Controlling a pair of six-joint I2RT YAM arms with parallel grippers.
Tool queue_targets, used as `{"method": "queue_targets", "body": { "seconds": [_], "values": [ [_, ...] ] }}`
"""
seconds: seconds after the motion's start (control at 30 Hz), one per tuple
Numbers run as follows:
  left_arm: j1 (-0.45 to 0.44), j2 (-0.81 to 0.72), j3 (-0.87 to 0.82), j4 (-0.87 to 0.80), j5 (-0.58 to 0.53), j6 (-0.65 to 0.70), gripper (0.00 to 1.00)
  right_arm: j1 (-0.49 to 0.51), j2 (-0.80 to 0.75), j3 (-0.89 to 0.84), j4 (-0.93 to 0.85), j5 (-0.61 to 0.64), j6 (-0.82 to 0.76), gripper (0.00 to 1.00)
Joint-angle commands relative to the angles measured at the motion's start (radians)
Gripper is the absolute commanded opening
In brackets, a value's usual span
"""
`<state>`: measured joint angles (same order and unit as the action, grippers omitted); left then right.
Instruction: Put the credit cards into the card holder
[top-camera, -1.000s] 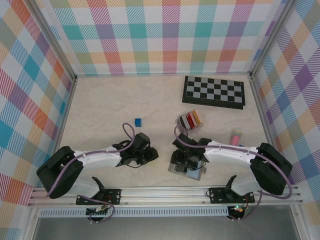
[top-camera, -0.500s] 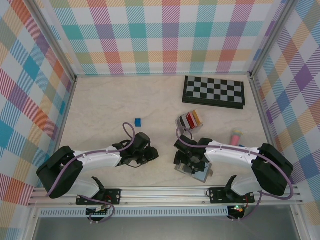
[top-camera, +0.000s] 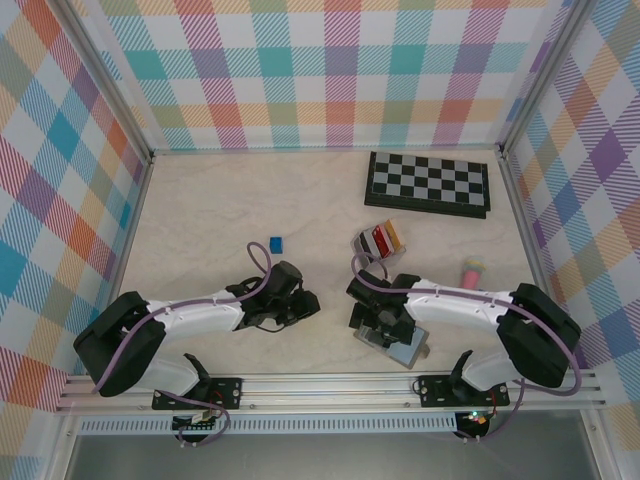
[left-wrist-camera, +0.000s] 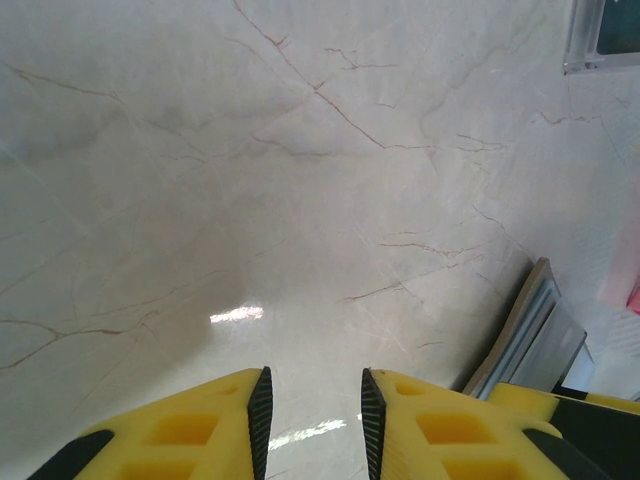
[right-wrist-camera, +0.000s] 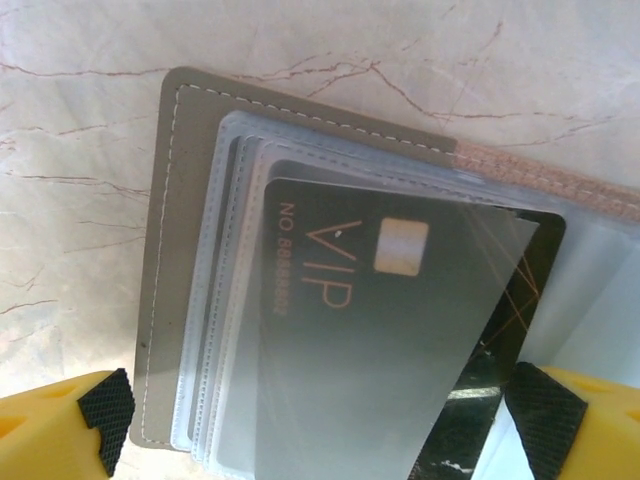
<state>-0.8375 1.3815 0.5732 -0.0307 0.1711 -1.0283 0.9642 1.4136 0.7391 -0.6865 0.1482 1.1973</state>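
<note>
Right wrist: glossy black card (right-wrist-camera: 400, 340) lies on stitched grey card holder (right-wrist-camera: 185, 230).

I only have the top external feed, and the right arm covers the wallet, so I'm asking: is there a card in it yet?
Observer: Right wrist view shows a black VIP card lying among the card holder's clear sleeves, one sleeve partly over it.
Operator: Is the right gripper clamping it?
Observer: No, the right gripper is open, jaws wide apart either side.
Operator: And the left?
Observer: The left gripper holds nothing, bare table between its jaws.
</note>
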Motion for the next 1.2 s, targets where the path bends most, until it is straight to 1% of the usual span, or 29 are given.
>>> {"method": "queue_targets", "body": {
  "seconds": [0.0, 0.03, 0.07, 0.1, 0.13, 0.23, 0.37, 0.47, 0.5, 0.53, 0.7, 0.83, 0.9, 0.93, 0.97, 1.0, 1.17],
  "values": [
    [-0.012, 0.014, 0.027, -0.016, 0.012, 0.016, 0.32, 0.008, 0.018, 0.022, 0.044, -0.018, 0.012, 0.93],
    [-0.011, 0.016, 0.028, -0.018, 0.011, 0.016, 0.32, 0.008, 0.023, 0.025, 0.058, -0.021, 0.010, 0.93],
    [-0.011, 0.016, 0.031, -0.018, 0.013, 0.016, 0.32, 0.008, 0.026, 0.029, 0.066, -0.022, 0.005, 0.90],
    [-0.011, 0.018, 0.031, -0.018, 0.013, 0.017, 0.32, 0.009, 0.028, 0.037, 0.072, -0.022, 0.001, 0.84],
    [-0.012, 0.019, 0.032, -0.018, 0.014, 0.017, 0.32, 0.009, 0.032, 0.045, 0.077, -0.020, -0.003, 0.81],
    [-0.012, 0.020, 0.031, -0.019, 0.013, 0.017, 0.32, 0.008, 0.062, 0.077, 0.078, -0.011, -0.028, 0.82],
    [-0.012, 0.010, 0.023, -0.024, -0.001, 0.007, 0.31, 0.008, 0.160, 0.162, 0.034, -0.002, -0.088, 0.80],
    [-0.011, -0.033, 0.003, -0.050, -0.051, -0.019, 0.31, 0.008, 0.243, 0.227, -0.002, -0.011, -0.111, 0.80],
    [-0.011, -0.055, -0.006, -0.066, -0.078, -0.028, 0.31, 0.009, 0.267, 0.242, -0.005, -0.017, -0.116, 0.83],
    [-0.011, -0.082, -0.016, -0.083, -0.108, -0.042, 0.31, 0.010, 0.287, 0.253, -0.005, -0.022, -0.119, 0.83],
    [-0.011, -0.233, -0.075, -0.165, -0.232, -0.096, 0.32, 0.019, 0.353, 0.323, -0.024, -0.009, -0.148, 0.81],
    [-0.011, -0.337, -0.099, -0.228, -0.290, -0.105, 0.33, 0.027, 0.393, 0.382, -0.068, 0.019, -0.171, 0.73],
    [-0.012, -0.370, -0.103, -0.239, -0.306, -0.107, 0.34, 0.029, 0.402, 0.395, -0.067, 0.021, -0.180, 0.67],
    [-0.011, -0.384, -0.105, -0.272, -0.315, -0.108, 0.34, 0.029, 0.404, 0.399, -0.062, 0.018, -0.186, 0.65],
    [-0.011, -0.395, -0.108, -0.279, -0.320, -0.109, 0.34, 0.030, 0.405, 0.403, -0.057, 0.014, -0.195, 0.60],
    [-0.011, -0.403, -0.110, -0.283, -0.322, -0.111, 0.35, 0.031, 0.405, 0.406, -0.053, 0.012, -0.197, 0.58],
    [-0.012, -0.414, -0.114, -0.287, -0.326, -0.116, 0.35, 0.031, 0.396, 0.419, -0.047, 0.007, -0.215, 0.58]
  ]
}}
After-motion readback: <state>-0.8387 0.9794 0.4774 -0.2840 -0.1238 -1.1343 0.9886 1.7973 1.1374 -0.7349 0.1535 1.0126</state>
